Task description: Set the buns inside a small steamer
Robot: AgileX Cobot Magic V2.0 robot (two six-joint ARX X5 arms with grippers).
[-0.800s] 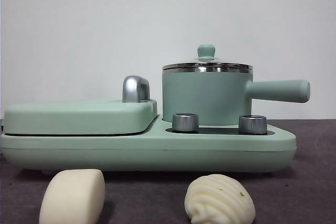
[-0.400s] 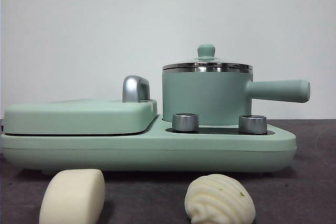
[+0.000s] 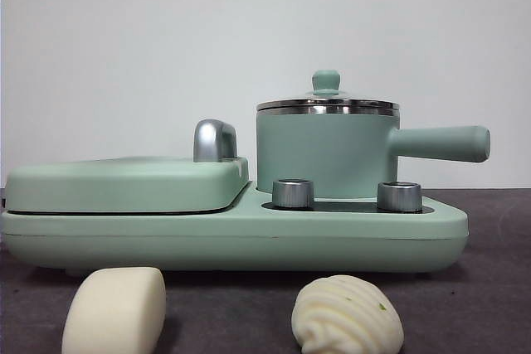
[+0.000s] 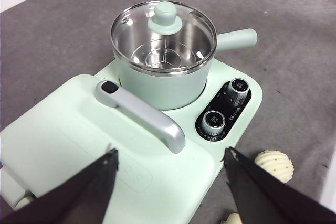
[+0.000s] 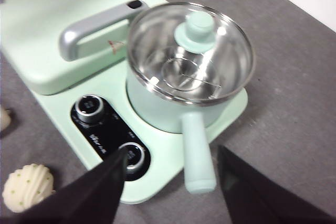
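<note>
Both hands, left hand (image 4: 168, 182) and right hand (image 5: 170, 182), hover about half open and empty high on either side of the lidded mint-green cylindrical steamer pot (image 3: 325, 151). Smooth cream-white block bun (image 3: 114, 311) and ridged swirled dome bun (image 3: 347, 316) sit on the grey surface (image 3: 489, 288) in front, well apart.

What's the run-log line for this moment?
left gripper: open, high, empty | right gripper: open, high, empty | buns: on table | steamer: lid on

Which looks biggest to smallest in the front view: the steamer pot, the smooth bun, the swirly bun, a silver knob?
1. steamer pot
2. smooth bun and swirly bun look alike, and both sit nearest the camera
3. silver knob
</note>
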